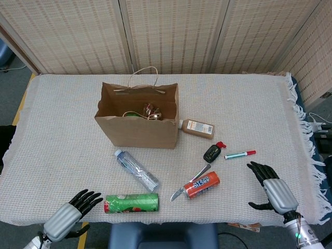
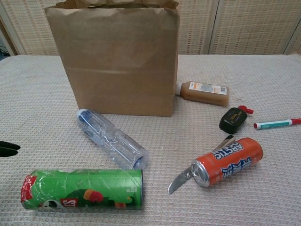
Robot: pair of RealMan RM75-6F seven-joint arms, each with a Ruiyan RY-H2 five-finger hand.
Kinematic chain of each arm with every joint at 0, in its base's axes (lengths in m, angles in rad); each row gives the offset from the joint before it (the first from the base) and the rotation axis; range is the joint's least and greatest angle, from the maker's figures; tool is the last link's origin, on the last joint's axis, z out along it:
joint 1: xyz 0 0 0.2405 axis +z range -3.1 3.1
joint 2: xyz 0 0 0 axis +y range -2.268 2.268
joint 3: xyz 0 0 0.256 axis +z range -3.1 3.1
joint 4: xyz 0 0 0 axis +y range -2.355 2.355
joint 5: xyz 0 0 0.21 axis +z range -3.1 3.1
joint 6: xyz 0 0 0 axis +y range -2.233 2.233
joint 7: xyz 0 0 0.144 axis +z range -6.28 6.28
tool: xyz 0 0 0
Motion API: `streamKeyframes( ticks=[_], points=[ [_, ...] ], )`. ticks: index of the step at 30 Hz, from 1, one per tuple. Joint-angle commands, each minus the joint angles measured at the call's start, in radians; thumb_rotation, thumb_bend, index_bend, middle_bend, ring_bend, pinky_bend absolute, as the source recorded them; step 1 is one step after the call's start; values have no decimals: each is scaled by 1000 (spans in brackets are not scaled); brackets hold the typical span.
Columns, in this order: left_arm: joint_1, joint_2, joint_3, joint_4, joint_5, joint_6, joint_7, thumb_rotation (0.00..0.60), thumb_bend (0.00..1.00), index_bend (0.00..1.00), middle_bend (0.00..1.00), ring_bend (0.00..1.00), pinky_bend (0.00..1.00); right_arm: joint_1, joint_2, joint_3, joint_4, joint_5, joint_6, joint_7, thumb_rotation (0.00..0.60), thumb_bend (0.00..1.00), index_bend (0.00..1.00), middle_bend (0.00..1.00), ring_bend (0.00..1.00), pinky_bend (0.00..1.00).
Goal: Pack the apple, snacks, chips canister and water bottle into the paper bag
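The brown paper bag (image 1: 137, 127) (image 2: 120, 61) stands upright and open, with snack wrappers and something green inside. In front of it a clear water bottle (image 1: 136, 169) (image 2: 112, 138) lies on its side. The green chips canister (image 1: 131, 203) (image 2: 82, 189) lies near the front edge. My left hand (image 1: 71, 216) is open at the front edge, its fingers spread just left of the canister; only dark fingertips (image 2: 8, 148) show in the chest view. My right hand (image 1: 272, 187) is open at the front right, holding nothing.
An orange soda can (image 1: 202, 184) (image 2: 227, 161) lies on a knife (image 1: 189, 183). A brown bottle (image 1: 197, 128) (image 2: 203, 92) lies beside the bag. A small black bottle with a red cap and a pen (image 1: 239, 154) lie to the right. The cloth-covered table (image 1: 249, 109) ends in fringe on the right.
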Motion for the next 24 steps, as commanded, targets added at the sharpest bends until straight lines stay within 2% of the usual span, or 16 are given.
streamKeyframes(
  ticks=[1,10,18,22,24],
  points=[
    [-28,-25,-19,-36,-24,-58,32,600,332,0,0,0,23,0,1,0,0,1,0,1,600,0,0,0,0,0],
    [-74,-98,-59,-134,-104,-191,93,600,332,0,0,0,23,1,4,0,-2,2,-2,9,600,0,0,0,0,0],
    [-120,-169,-108,-97,-154,-266,153,600,329,0,0,0,23,-1,8,-1,-5,1,-2,19,600,0,0,0,0,0],
    [-133,-179,-114,-82,-166,-286,158,600,331,0,0,0,22,-1,8,-1,-5,2,-2,21,600,0,0,0,0,0],
    [-159,-190,-121,-49,-185,-334,162,600,331,0,0,0,22,0,8,1,-6,4,-2,22,600,0,0,0,0,0]
  ],
)
